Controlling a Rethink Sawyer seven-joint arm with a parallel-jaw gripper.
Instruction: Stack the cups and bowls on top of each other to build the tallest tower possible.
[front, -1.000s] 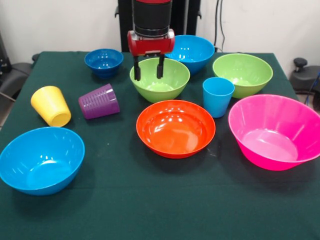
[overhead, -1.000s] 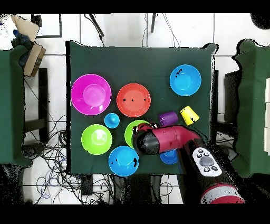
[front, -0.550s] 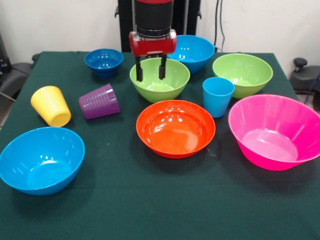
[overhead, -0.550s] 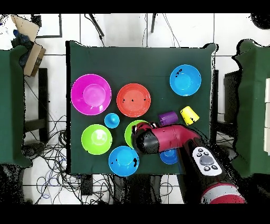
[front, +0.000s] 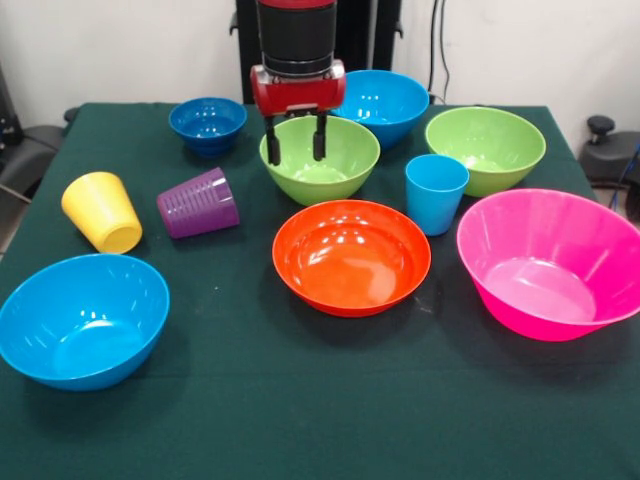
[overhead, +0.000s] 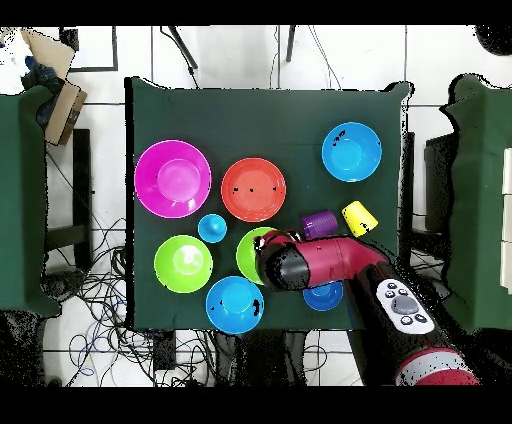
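My gripper (front: 295, 148) hangs open and holds nothing, its fingers over the left part of a lime green bowl (front: 325, 160). In the overhead view the arm (overhead: 320, 262) covers most of that bowl (overhead: 248, 248) and hides the gripper. Around it stand a small dark blue bowl (front: 208, 122), a light blue bowl (front: 385, 100), a second lime green bowl (front: 487, 148), an orange bowl (front: 351, 256), a large pink bowl (front: 550, 262) and another light blue bowl (front: 82, 318). The light blue cup (front: 436, 192) is upright. The purple cup (front: 198, 203) and yellow cup (front: 102, 211) lie tipped over.
Everything sits on a dark green tablecloth (front: 300, 400). Bare cloth stretches along the front edge below the orange bowl. In the overhead view, cables and other green-covered tables (overhead: 20, 200) surround the table.
The gripper shifted slightly sideways over the green bowl, ending a little left of half a second ago. In the overhead view the arm's rear link swung outward. Cups and bowls have not moved.
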